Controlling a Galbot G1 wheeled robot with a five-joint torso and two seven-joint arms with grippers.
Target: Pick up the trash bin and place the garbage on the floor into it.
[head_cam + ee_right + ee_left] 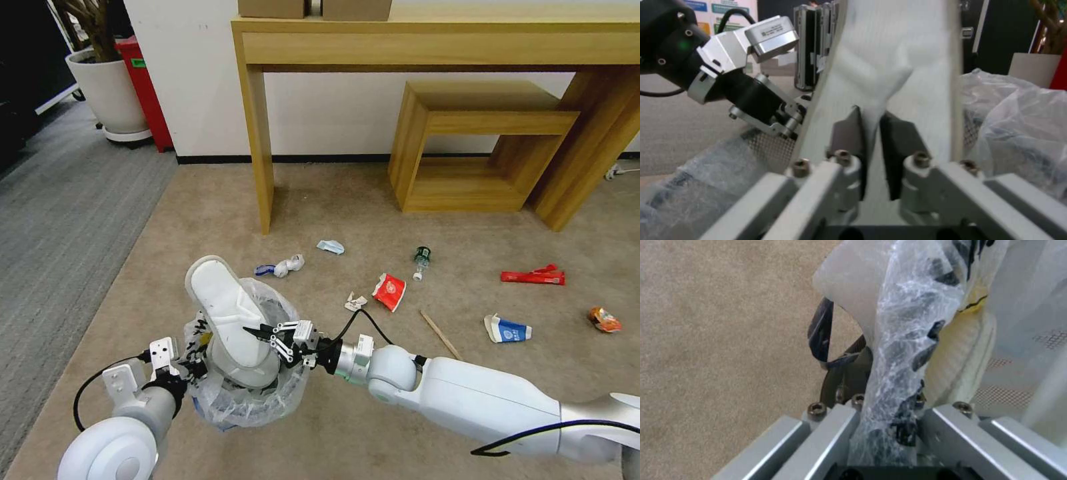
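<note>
Nearest me, the left tool (189,365) is clamped on the trash bin (248,393) at its rim, bag film pinched between the pads, holding it off the floor. The right tool (267,333) pinches a thin fold of the white slipper (230,320) standing in the bin. I'd judge it light and floppy. Farther off lie a red paper cup (389,291), a blue-white carton (508,329) and a red wrapper (533,276).

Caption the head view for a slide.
Right gripper lowers a white slipper into the trash bin held by the left gripper, litter across the carpet.
</note>
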